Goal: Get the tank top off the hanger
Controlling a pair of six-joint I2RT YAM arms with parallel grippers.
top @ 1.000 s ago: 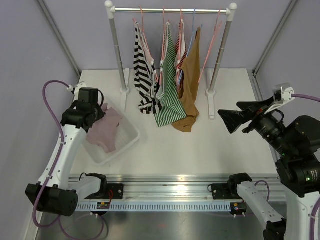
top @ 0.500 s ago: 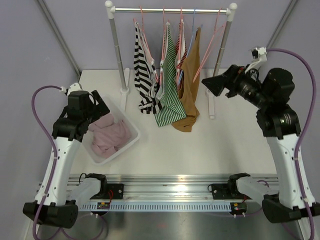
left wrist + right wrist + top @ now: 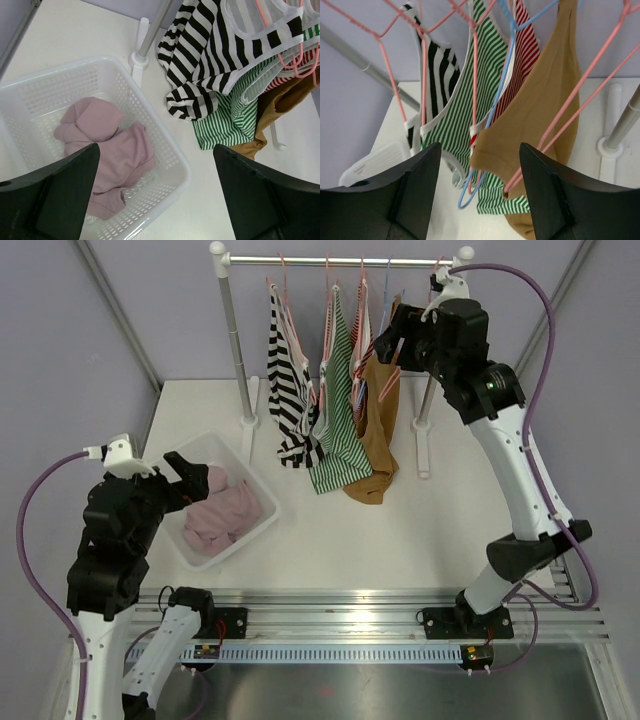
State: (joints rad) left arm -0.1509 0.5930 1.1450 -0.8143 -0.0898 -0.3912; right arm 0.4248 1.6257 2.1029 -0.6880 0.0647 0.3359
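Note:
Several tank tops hang on wire hangers from a rack: black-and-white striped (image 3: 290, 390), green striped (image 3: 335, 445), red striped (image 3: 362, 345) and tan (image 3: 378, 430). My right gripper (image 3: 385, 360) is raised at the rack, open, level with the tan top's upper part. In the right wrist view its jaws (image 3: 480, 147) frame the tan top (image 3: 545, 115), a blue hanger (image 3: 470, 195) and a pink hanger (image 3: 570, 115); I cannot tell whether it touches them. My left gripper (image 3: 188, 480) is open and holds nothing above a white basket (image 3: 262, 525).
A pink garment (image 3: 115, 155) lies in the white basket (image 3: 185, 175) at the table's left. The rack's rail (image 3: 340, 260) rests on two posts (image 3: 235, 340) with feet (image 3: 422, 425) on the table. Purple walls close in the sides and back.
The right arm swung from the right side up to the rack and its jaws narrowed a little. The left gripper opened, left the pink garment in the basket and pulled back.

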